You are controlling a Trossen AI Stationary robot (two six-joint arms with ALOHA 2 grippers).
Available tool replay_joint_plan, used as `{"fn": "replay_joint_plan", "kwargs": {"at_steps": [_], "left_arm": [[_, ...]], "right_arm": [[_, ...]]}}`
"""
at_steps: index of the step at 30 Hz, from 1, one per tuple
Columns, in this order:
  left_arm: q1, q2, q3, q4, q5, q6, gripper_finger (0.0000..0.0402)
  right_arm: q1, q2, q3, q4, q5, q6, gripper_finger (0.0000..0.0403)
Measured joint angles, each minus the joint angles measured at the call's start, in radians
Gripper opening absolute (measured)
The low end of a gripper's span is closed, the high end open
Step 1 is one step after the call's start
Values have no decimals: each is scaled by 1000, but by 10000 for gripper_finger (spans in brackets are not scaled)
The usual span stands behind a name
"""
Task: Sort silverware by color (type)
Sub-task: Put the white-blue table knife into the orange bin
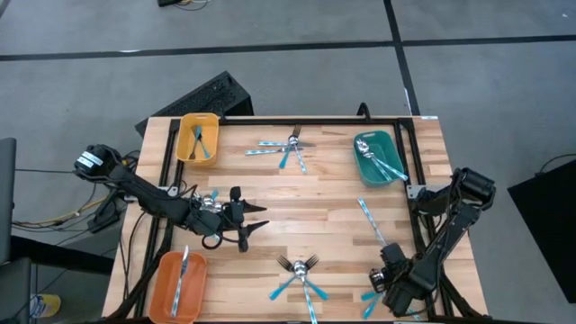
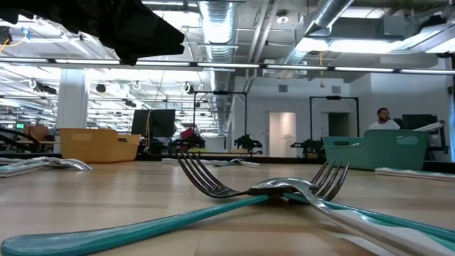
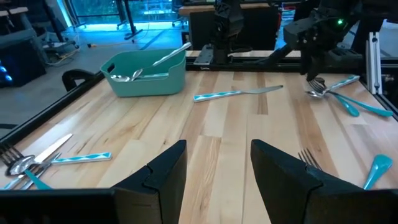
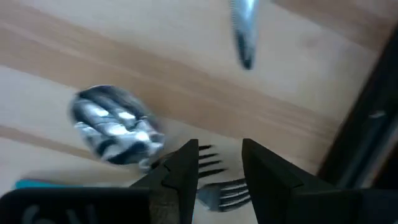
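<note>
I see the wooden table (image 1: 315, 202): left gripper (image 1: 255, 225) open, empty, mid-table; right gripper (image 4: 219, 163) parted over a fork (image 4: 217, 186).

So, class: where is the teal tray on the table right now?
In the high view the teal tray sits at the table's far right corner, holding spoons, with a lone knife lying just nearer than it.

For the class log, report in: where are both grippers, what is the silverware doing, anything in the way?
Left gripper open, empty, mid-table. Right gripper open, low over a fork and spoon at the near right corner. Nothing blocking.
</note>
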Motion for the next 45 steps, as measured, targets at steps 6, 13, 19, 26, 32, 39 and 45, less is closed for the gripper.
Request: {"fn": "replay_joint_plan", "kwargs": {"at_steps": [6,13,19,26,32,39,45], "left_arm": [[25,0,0,10,1,6,167],[92,0,0,9,88,-64,167],[124,0,0,10,82,-89,167],[127,0,0,10,79,-91,167],[139,0,0,7,79,-88,167],[175,0,0,1,80,-82,167],[181,0,0,0,80,-72,167]], "right_arm": [[-61,0,0,-108,173,-63,145],[-189,0,0,-147,231,-359,145],[-294,-36,-67,-137,300,-561,146],[-361,-196,-295,106,303,-620,147],[-400,-277,-424,262,295,-646,146],[-464,-282,-483,370,249,-727,142],[-470,-294,-484,387,241,-739,96]]}}
